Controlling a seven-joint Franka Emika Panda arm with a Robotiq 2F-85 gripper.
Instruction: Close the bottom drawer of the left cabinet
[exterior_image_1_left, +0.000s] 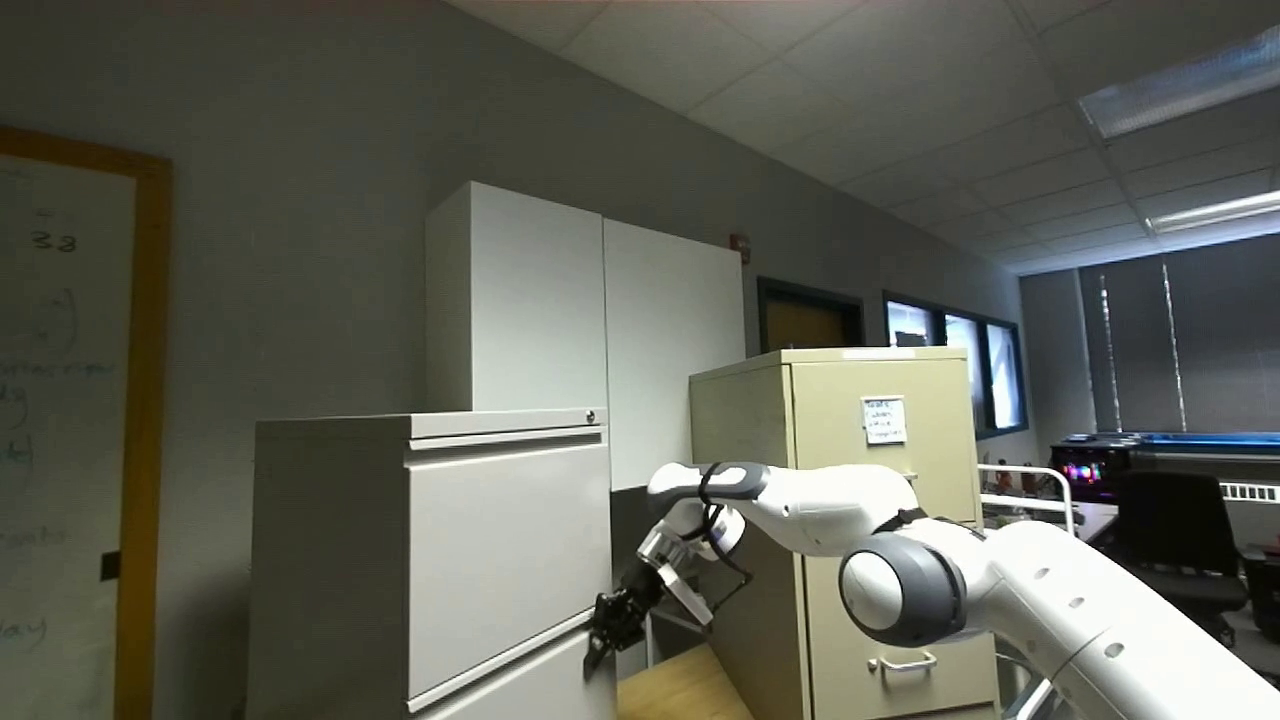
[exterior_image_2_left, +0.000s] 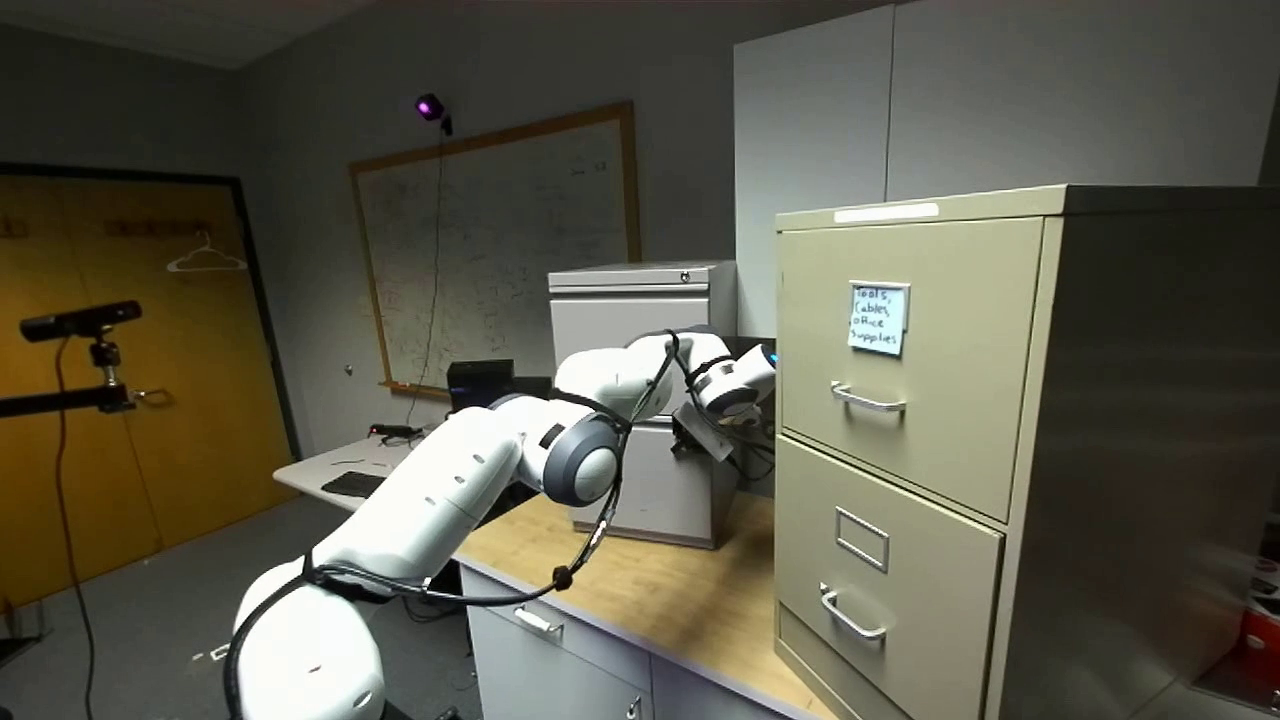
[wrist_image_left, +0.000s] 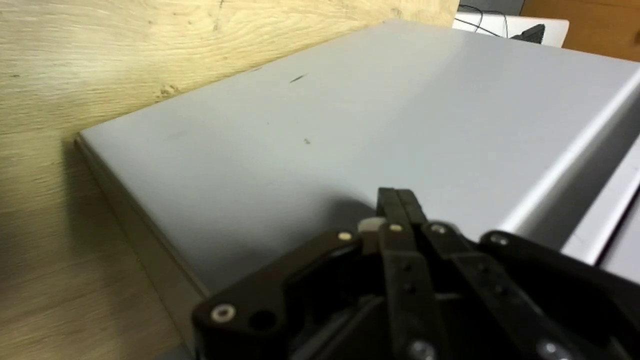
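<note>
Low on the wide, pale grey metal lateral filing cabinet (exterior_image_1_left: 370, 560), the flat-fronted, pale grey metal bottom drawer (exterior_image_2_left: 650, 490) sat just above the pale wood-grain worktop (exterior_image_2_left: 670, 580), its face roughly in line with the larger pale grey metal drawer front (exterior_image_1_left: 510, 550) over it. None of its inside showed in any view, so it looked closed or very nearly so; whether a last sliver of travel was left, I could not tell.

The black, two-fingered Robotiq gripper (wrist_image_left: 398, 197) stood at the end of that face nearer the tall beige metal filing cabinet (exterior_image_2_left: 950, 450). Its dark, slim fingers (wrist_image_left: 411, 205) were clenched tip against tip, with nothing held between them (a blunt pusher, in effect). Contact with the metal could not be made out, though the fingers were at least just beside it.

The step in hand, by my judgement, was the tail end of the push. The next move probably called for a short, steady press straight inward to seat the drawer, ideally nearer the middle of its face, since force at one end could make it bind. If it proved fully home, only a straight withdrawal, clear of the beige cabinet, would have been left.
</note>
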